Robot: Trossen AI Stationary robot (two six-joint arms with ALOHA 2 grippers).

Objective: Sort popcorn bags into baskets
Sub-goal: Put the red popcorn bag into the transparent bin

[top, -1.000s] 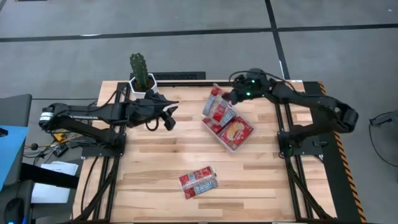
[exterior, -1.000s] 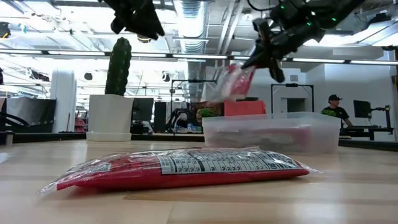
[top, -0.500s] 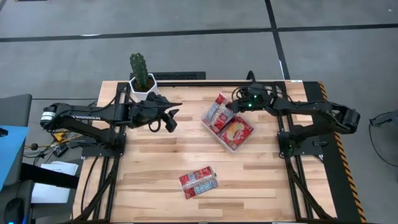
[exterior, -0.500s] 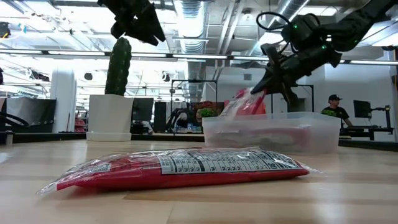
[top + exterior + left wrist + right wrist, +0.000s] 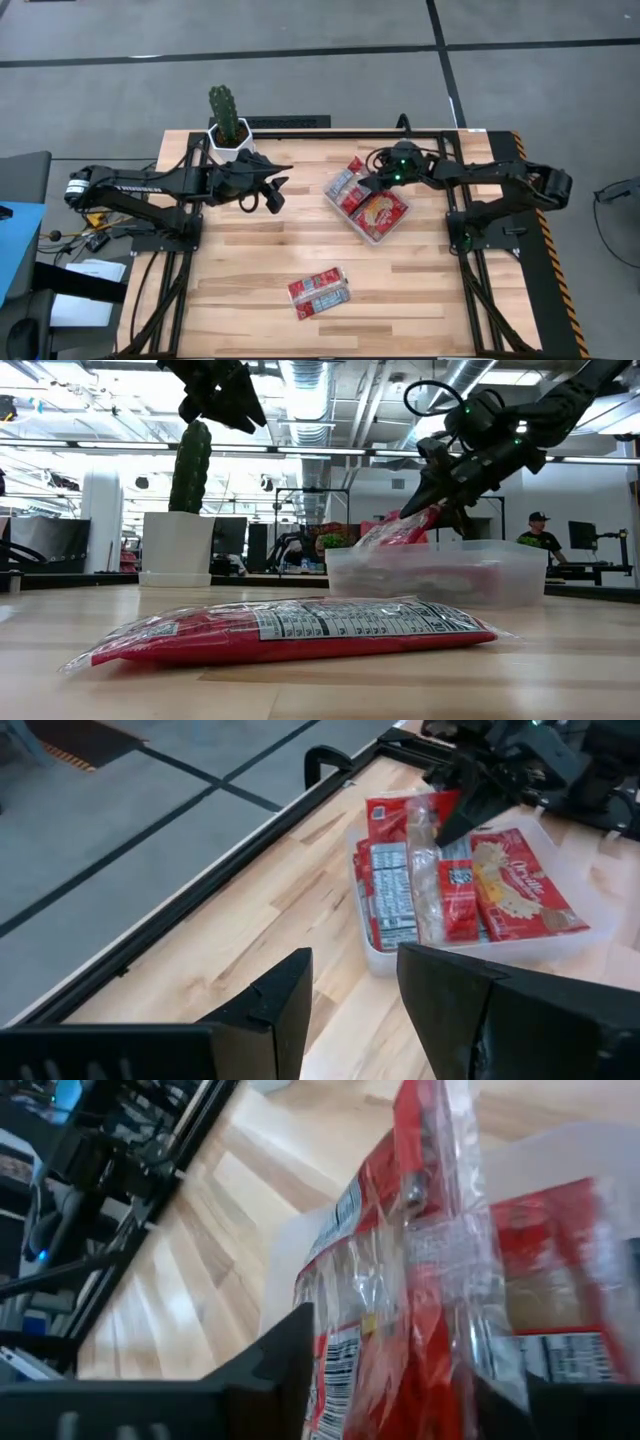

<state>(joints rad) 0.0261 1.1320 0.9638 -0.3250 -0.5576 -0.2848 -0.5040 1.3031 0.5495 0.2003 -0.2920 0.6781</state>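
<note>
Releasing a popcorn bag (image 5: 352, 172) at the basket (image 5: 395, 229) far edge, right pincer (image 5: 372, 180) w/ fingers parted around it, bag leaning on the rim, half in. Looks light, floppy, slick clear plastic; best pinched at a crimped end. Count approx: 3–4 bags in basket, one more (image 5: 319, 292) on table (image 5: 240, 290) near front; left pincer (image 5: 278, 188) hovering open, empty, nr cactus pot (image 5: 227, 133).

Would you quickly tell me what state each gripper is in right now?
Left gripper: open, holding nothing, raised above the table.
Right gripper: open over the clear tray, its popcorn bag just let go.
</note>
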